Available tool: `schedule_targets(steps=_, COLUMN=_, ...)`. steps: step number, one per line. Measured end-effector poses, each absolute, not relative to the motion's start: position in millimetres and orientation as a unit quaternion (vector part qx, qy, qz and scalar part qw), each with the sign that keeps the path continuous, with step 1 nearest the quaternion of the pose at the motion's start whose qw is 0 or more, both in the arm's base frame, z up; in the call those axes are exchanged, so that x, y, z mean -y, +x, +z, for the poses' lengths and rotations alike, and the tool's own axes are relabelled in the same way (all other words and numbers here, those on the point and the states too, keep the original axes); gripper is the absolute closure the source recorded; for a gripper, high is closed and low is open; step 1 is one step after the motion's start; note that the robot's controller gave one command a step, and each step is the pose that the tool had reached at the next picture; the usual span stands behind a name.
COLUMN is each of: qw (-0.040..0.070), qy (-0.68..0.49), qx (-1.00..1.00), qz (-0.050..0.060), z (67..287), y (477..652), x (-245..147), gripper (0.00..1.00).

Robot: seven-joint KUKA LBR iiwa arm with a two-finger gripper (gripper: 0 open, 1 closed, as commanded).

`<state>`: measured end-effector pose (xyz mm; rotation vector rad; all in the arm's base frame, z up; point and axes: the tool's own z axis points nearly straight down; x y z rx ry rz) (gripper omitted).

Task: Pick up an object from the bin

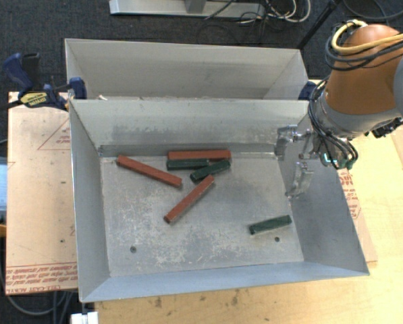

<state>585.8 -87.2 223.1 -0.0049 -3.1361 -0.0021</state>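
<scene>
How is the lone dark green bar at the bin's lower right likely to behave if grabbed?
The dark green bar looks straight and square-edged: probably stiff, unlikely to roll. It is slim, so likely light. Lying flat on the bin floor, apart from the other bars, it would probably slide or spin if pushed.

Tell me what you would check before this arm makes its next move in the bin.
1. Gripper carries nothing: ok, nothing seen hanging from it.
2. Nearest thing, a short dark green bar, lies alone on the floor of the grey metal bin: ok.
3. Gripper is over that bar: not ok, it hangs further back.
4. Gap between gripper and the bin's right wall: cannot tell.
5. Other things lie apart: not ok, reddish-brown bars and dark green bars touch in a cluster at the back.
</scene>
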Motion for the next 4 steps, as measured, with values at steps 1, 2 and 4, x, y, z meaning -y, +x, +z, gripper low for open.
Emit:
schedule_targets(steps=1, qw=0.004, qy=0.056, qx=0.998, qz=-0.001, z=65.2, y=513.1, x=80.0, gripper=0.0)
schedule_targets(steps=2, qw=-0.002, qy=0.114, qx=0.993, qz=0.0, z=100.7, y=517.8, x=85.7, gripper=0.0)
schedule_targets(steps=4, qw=0.0, qy=0.044, qx=0.999, qz=-0.001, z=67.8, y=530.9, x=103.9, gripper=0.0)
